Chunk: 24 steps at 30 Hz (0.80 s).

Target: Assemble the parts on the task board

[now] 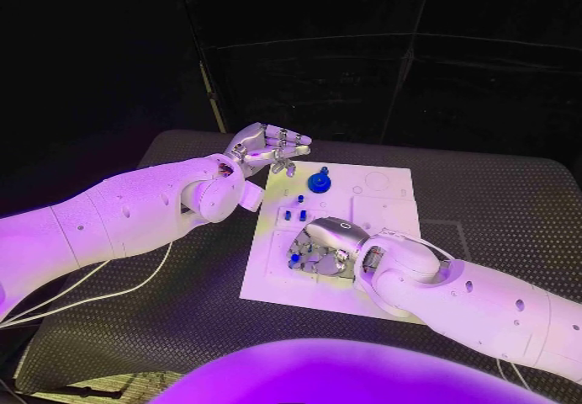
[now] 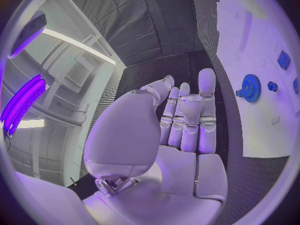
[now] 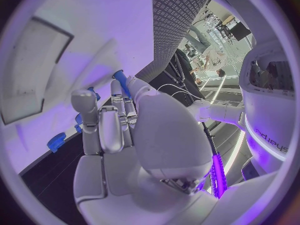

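Right hand [image 1: 325, 248] rests low on the task board [image 1: 386, 220], fingers bent over small blue parts [image 1: 298, 215]; whether it grips one I cannot tell. Left hand [image 1: 267, 147] waits open beside the blue gear [image 1: 320, 181].

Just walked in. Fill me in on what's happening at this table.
A two-armed robot is assembling small blue parts on the white task board. Its right robot hand is down on the board's near-left area, fingers among the parts there; whether it grips one is unclear. The left robot hand hovers at the board's far-left corner, holding nothing. A blue gear sits on the board near it.
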Each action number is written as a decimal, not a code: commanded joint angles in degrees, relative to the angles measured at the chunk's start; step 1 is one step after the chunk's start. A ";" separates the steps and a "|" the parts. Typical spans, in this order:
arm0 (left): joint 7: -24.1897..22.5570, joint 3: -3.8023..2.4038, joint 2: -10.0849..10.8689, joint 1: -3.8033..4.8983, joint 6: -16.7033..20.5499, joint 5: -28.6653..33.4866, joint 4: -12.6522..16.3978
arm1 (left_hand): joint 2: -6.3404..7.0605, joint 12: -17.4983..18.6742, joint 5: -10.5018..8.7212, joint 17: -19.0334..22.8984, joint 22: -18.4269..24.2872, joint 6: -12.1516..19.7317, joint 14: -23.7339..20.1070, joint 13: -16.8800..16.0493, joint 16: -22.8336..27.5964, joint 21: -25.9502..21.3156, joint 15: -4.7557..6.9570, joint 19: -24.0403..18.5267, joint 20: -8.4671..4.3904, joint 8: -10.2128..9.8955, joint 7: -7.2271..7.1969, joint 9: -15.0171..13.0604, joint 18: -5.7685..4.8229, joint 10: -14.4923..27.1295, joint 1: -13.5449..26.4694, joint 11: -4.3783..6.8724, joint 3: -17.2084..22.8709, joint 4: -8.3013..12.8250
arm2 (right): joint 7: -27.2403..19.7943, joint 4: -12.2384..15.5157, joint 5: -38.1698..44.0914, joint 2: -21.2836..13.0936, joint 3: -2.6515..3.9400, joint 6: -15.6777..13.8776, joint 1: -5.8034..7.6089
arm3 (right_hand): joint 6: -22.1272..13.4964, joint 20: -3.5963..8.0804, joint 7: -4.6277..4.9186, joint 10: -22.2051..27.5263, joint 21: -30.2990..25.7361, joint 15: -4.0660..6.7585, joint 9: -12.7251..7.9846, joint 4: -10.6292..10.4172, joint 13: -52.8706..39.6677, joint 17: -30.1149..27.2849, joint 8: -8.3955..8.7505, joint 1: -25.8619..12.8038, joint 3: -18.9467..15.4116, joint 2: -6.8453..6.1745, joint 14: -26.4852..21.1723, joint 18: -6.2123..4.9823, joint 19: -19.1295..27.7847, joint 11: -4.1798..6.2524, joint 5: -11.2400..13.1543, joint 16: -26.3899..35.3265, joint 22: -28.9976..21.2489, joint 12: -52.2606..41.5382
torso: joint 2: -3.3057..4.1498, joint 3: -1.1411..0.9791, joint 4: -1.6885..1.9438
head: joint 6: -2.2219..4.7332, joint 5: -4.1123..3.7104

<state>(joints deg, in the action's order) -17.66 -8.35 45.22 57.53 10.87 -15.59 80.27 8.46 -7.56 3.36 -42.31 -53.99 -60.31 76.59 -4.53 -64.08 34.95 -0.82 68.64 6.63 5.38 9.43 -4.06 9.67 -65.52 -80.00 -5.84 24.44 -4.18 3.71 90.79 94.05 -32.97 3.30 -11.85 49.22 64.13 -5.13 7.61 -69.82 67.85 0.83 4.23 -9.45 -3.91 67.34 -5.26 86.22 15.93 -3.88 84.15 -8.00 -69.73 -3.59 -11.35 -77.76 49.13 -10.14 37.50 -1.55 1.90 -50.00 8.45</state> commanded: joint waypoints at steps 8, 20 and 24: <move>-0.21 -0.06 -0.06 0.10 -0.64 0.22 0.00 | -0.43 -0.31 -0.04 0.08 0.08 0.08 -0.25 0.06 0.39 -0.36 0.01 -0.26 0.01 0.19 0.20 0.06 0.64 0.35 -0.33 0.12 -0.25 0.05 | 1.54 -0.11 2.76 0.29 -0.02 1.45 0.04 | 0.45 0.03 0.14 -0.30 0.23 0.12 0.07 0.00 0.02 -0.08 -0.09 -0.30 0.53 0.10 2.26 0.29 -0.19 -0.06 0.07 -0.21 -0.11 0.51 | 0.01 0.00 0.05 | 0.00 0.02; -0.17 -0.06 -0.10 0.10 -0.74 0.22 -0.02 | -0.47 -0.34 -0.05 0.05 0.15 0.10 -0.24 0.06 0.37 -0.45 0.01 -0.28 0.01 0.19 0.21 0.07 0.66 0.37 -0.31 0.11 -0.25 0.04 | 5.85 0.14 7.41 0.74 -0.96 1.79 0.04 | -0.20 -0.12 0.45 -0.09 -0.02 -0.07 -0.13 0.11 0.02 -0.44 0.42 -1.03 0.75 -0.42 2.13 0.18 0.30 -0.29 0.58 -0.10 -0.61 1.34 | -0.01 -0.01 0.05 | 0.00 -0.16; -0.16 -0.06 -0.10 0.10 -0.76 0.22 -0.04 | -0.47 -0.34 -0.05 0.05 0.15 0.10 -0.24 0.06 0.37 -0.45 0.01 -0.28 0.01 0.19 0.21 0.07 0.66 0.37 -0.31 0.11 -0.25 0.04 | 6.54 0.20 8.17 0.86 -1.05 2.03 0.03 | -0.55 -0.19 0.57 -0.24 -0.12 -0.13 -0.21 0.15 -0.08 -0.55 0.66 -1.35 0.74 -0.75 2.09 0.14 0.48 -0.36 0.71 -0.07 -0.80 1.46 | -0.04 -0.02 0.05 | 0.00 -0.21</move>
<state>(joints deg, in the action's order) -17.62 -8.35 45.19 57.52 10.73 -15.59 80.18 8.46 -7.56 3.36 -42.32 -53.90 -60.31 76.59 -4.53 -64.08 34.67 -0.82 68.64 6.63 5.38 9.43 -4.06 9.66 -65.52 -80.00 -5.85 24.44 -4.18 7.54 91.22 99.59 -32.01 2.58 -11.41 49.47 63.92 -5.34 8.14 -69.95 67.85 0.83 4.13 -9.39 -3.92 66.85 -4.86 85.41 16.50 -4.75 84.14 -8.01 -69.51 -3.71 -11.00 -77.75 48.39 -8.84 37.50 -1.55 1.92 -50.00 8.23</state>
